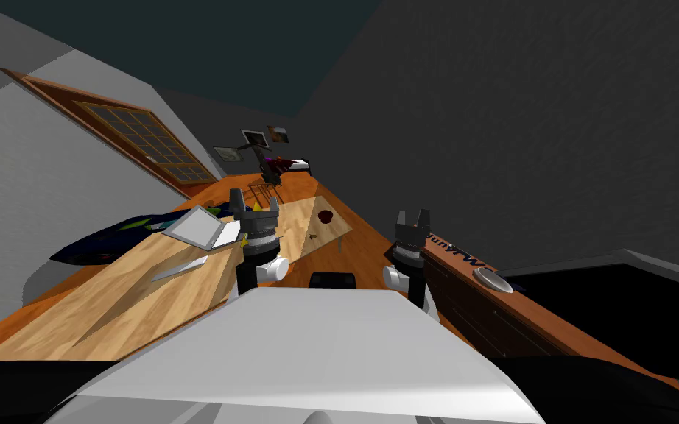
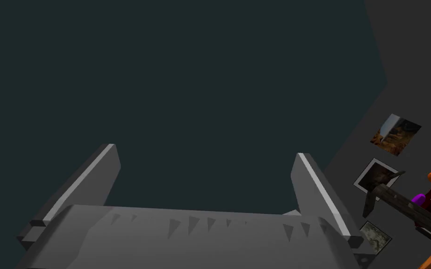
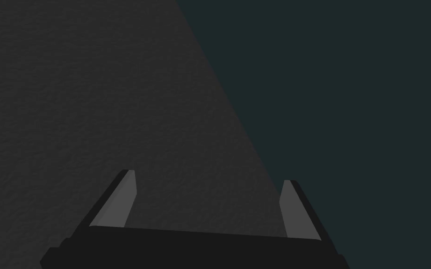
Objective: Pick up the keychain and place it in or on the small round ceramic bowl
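In the head view a small dark red bowl (image 1: 325, 216) sits on a light wooden table (image 1: 297, 221) ahead of me. A tiny dark item (image 1: 313, 236), probably the keychain, lies on the same tabletop a little nearer to me than the bowl. My left gripper (image 1: 255, 199) is raised in front of that table, fingers open and empty (image 2: 206, 150). My right gripper (image 1: 412, 218) is raised to the right of the table, also open and empty (image 3: 208, 176). Both stand well short of the bowl.
The same wooden table (image 1: 95, 309) runs back along my left, with a white laptop-like slab (image 1: 196, 227) and a grey blade-shaped item (image 1: 180, 269) on it. A brown cabinet (image 1: 478, 294) with a grey disc (image 1: 493, 280) stands at my right. A panelled door (image 1: 139, 140) is far left.
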